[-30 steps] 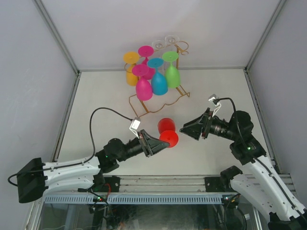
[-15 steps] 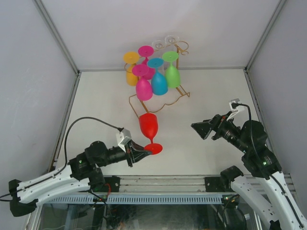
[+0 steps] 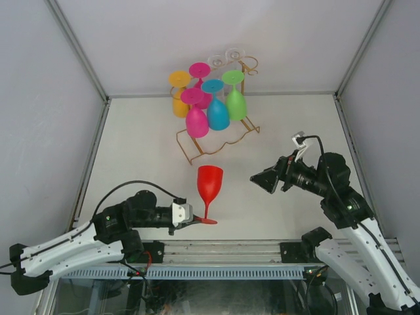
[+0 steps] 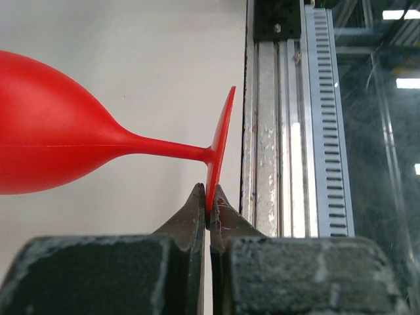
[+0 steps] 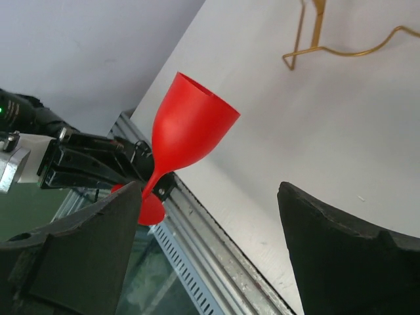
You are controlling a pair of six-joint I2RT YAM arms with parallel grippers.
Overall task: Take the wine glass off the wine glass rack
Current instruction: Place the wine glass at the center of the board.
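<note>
The red wine glass [image 4: 59, 141] looks like smooth plastic with a soft shine, and a thin seam line runs along its bowl. The wine glass rack [image 3: 220, 139] is thin gold metal wire, smooth and shiny. The coloured glasses [image 3: 216, 108] on the rack look like the same smooth plastic. The clear glasses [image 3: 233, 54] behind them are see-through. The bench [image 3: 144, 144] under the rack is white and matt. The left gripper [image 4: 209, 211] and the right gripper [image 5: 210, 203] are black, dull and a bit rough, with grey scuffs. The rail [image 4: 275, 131] at the bench edge far from the rack is scratched silver metal.

White arm shells [image 3: 65, 244], black joints [image 3: 131, 213], looping black cables [image 3: 138, 182].
</note>
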